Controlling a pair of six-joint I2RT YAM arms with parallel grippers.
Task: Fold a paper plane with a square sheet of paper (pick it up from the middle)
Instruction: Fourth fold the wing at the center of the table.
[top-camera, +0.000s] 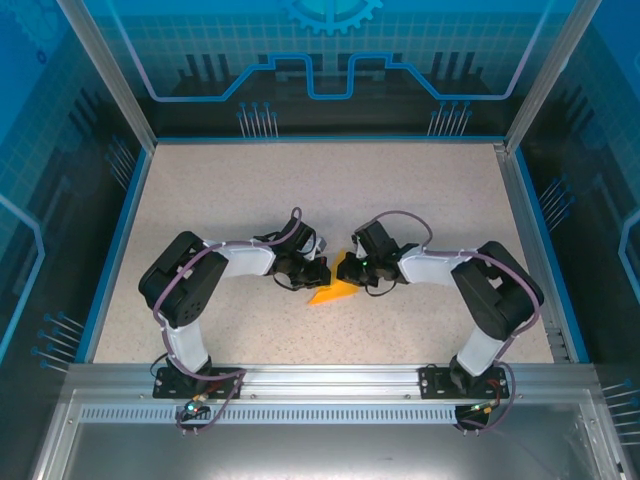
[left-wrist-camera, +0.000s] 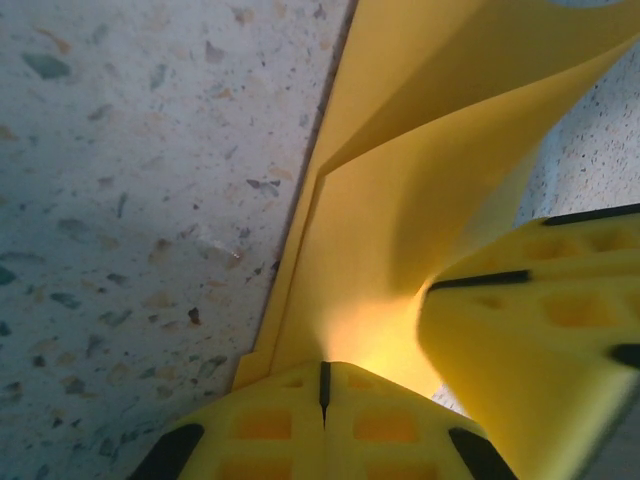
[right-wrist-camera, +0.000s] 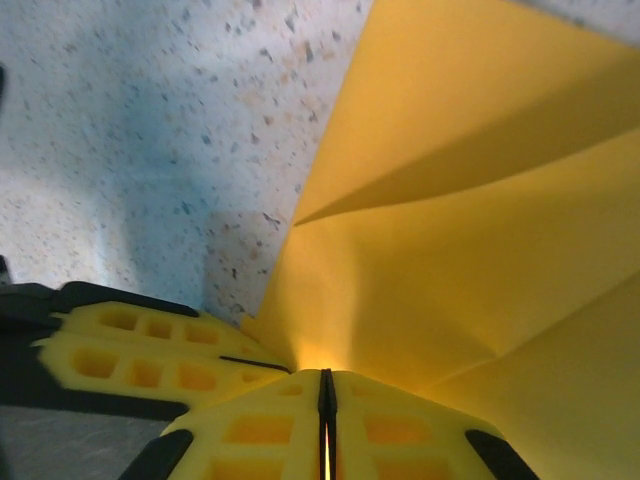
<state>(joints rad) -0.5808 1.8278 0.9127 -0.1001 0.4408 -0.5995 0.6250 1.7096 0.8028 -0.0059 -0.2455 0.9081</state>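
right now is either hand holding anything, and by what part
Both hold the paper: the left hand and right hand are each shut on its edge, close beside each other.

The right gripper (right-wrist-camera: 325, 385) has its yellow jaws pressed together on the near corner of the creased orange-yellow sheet of paper (right-wrist-camera: 480, 230). The paper spreads up and right over the speckled table (right-wrist-camera: 150, 130). The left gripper (right-wrist-camera: 170, 360) lies just beside, lower left.

No words, numbers, labels or brand marks readable anywhere from where I stand, only a wordless gear emblem (top-camera: 330, 12) printed on the blue back wall (top-camera: 420, 45), the square sheet of paper (top-camera: 335, 292) plain, nothing written on it
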